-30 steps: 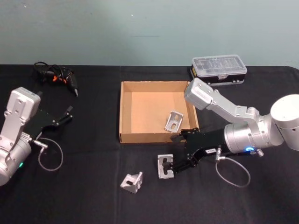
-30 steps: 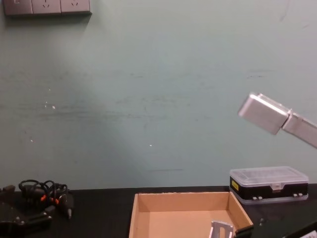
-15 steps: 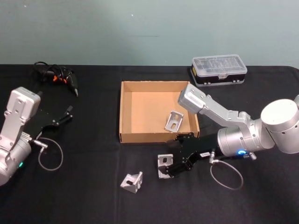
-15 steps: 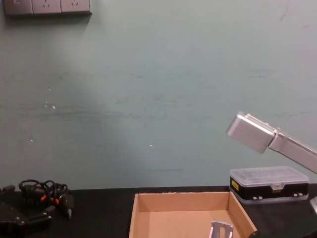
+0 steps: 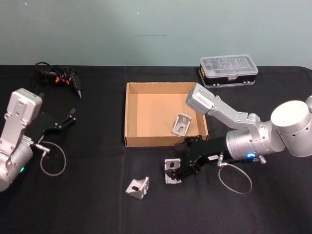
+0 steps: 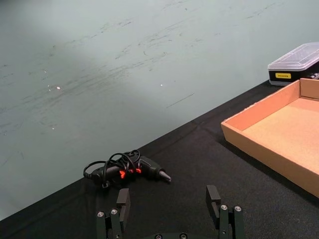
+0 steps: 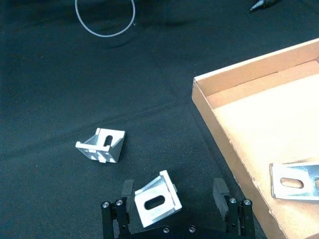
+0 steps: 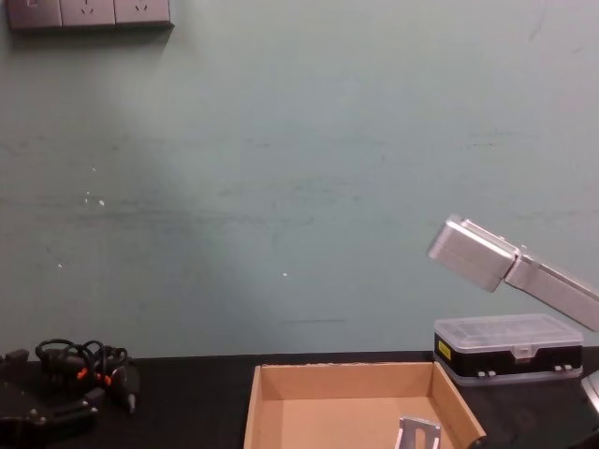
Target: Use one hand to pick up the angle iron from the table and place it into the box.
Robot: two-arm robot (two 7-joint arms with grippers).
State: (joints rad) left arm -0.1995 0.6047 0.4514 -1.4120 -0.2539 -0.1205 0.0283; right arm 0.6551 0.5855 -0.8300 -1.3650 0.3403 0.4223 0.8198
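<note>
Table (image 5: 97,209): matte black, carrying all items below. Left gripper (image 5: 68,119) (image 6: 168,201): sitting at the table's far left, fingers spread wide and holding nothing, hovering over bare tabletop. Corded tool (image 5: 61,79) (image 6: 127,169) (image 8: 89,365): black with orange marks, lying at the back left near the wall, its cord bunched beside it. Cable loop (image 5: 52,162): a thin cable attached to the left arm's wrist, looping out from it. Loose angle iron (image 5: 137,187) (image 7: 102,145): resting on the table near the front, left of centre, apart from the box. Box (image 5: 126,117) (image 6: 264,144) (image 7: 234,149) (image 8: 346,374): tan cardboard tray sitting at table centre, lidless. Angle iron (image 5: 171,171) (image 7: 155,200): sitting on the table just in front of the box's front wall, slotted face showing, between the right gripper's fingers and closer to one of them; whether it is touching that finger cannot be told. Boxed angle iron (image 5: 181,124) (image 7: 294,181) (image 8: 418,432): lying inside the box toward its right wall. Right gripper (image 5: 181,170) (image 7: 173,190): reaching low over the table in front of the box, jaws wide and straddling the angle iron, not closing on it. Case (image 5: 228,70) (image 6: 294,62) (image 8: 508,346): black with clear lid, standing at the back right, behind the box.
</note>
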